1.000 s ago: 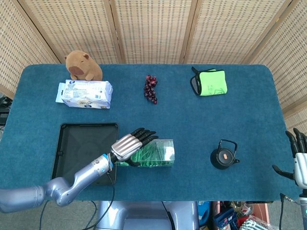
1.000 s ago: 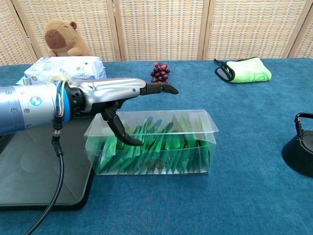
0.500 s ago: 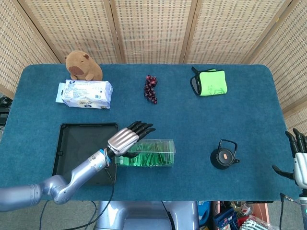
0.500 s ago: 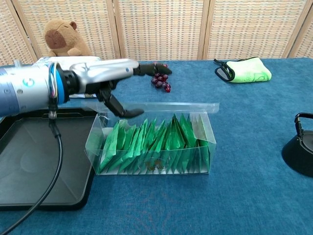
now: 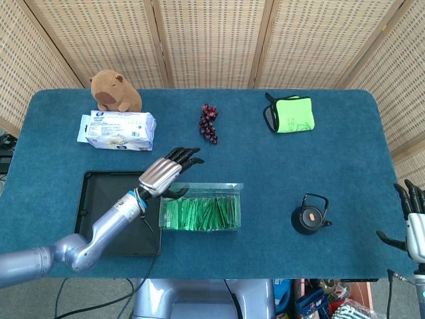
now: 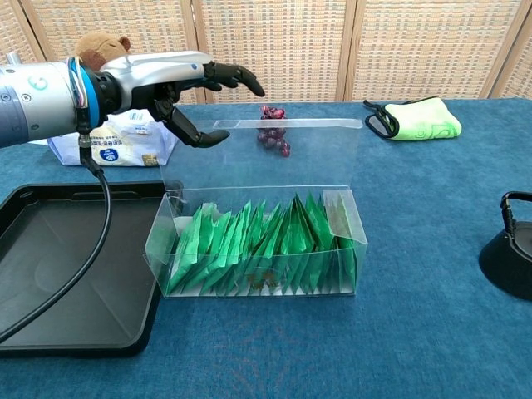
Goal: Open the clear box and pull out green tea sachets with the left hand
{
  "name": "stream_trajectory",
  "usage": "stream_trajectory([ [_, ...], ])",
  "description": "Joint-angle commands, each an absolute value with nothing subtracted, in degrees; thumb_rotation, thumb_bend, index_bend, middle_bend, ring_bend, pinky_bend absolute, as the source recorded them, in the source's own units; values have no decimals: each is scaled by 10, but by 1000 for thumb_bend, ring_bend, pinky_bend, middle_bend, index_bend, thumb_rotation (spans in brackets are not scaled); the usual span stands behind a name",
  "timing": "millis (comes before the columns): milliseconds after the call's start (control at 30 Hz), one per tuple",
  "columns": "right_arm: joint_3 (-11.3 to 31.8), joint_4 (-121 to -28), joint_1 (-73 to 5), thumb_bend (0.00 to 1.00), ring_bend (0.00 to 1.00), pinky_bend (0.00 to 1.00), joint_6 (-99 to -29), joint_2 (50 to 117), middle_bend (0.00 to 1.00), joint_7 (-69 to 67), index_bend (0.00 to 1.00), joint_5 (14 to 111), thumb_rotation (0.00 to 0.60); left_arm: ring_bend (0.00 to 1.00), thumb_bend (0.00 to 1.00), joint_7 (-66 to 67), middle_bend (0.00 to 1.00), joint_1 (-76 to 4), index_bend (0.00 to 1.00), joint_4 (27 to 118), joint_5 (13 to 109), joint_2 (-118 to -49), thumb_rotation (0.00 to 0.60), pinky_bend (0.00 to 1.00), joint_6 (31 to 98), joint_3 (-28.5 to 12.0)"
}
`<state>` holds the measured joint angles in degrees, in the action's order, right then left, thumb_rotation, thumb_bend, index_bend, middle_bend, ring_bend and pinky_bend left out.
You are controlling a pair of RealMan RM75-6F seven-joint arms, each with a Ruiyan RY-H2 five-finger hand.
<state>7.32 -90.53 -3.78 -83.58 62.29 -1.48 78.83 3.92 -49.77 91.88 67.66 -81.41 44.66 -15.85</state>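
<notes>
The clear box (image 5: 167, 219) (image 6: 341, 278) stands near the table's front edge, packed with upright green tea sachets (image 5: 199, 214) (image 6: 249, 245). Its lid (image 5: 222, 187) (image 6: 283, 158) is swung up and stands nearly vertical along the far side. My left hand (image 5: 165, 174) (image 6: 166, 81) hovers at the lid's upper left corner, fingers stretched out above the edge. The thumb curls under, beside that edge, and nothing is gripped. At the lower right edge of the head view, my right hand (image 5: 413, 222) hangs off the table with fingers apart and empty.
A black tray (image 5: 99, 193) (image 6: 50, 249) lies just left of the box. A black teapot (image 5: 309, 216) (image 6: 511, 258) sits to the right. Grapes (image 5: 208, 123) (image 6: 274, 133), a green pouch (image 5: 291, 114) (image 6: 416, 118), a wipes pack (image 5: 118, 130) (image 6: 125, 137) and a capybara toy (image 5: 114, 91) (image 6: 100, 48) lie further back.
My left hand rose and drew back from the box top, swinging the lid from closed to upright. The sachets now stand exposed. The right hand stayed put.
</notes>
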Motion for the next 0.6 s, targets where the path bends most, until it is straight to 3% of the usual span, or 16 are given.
stream_trajectory([
  [33, 69, -909, -38, 0, 0, 0, -834, 623, 0, -9, 0, 792, 600, 0, 475, 33, 0, -498, 176, 903, 657, -816, 600, 0, 437, -150],
  [600, 67, -910, -39, 0, 0, 0, -831, 625, 0, -2, 0, 792, 600, 0, 531, -3, 0, -513, 536, 902, 597, -787, 600, 0, 377, -134],
])
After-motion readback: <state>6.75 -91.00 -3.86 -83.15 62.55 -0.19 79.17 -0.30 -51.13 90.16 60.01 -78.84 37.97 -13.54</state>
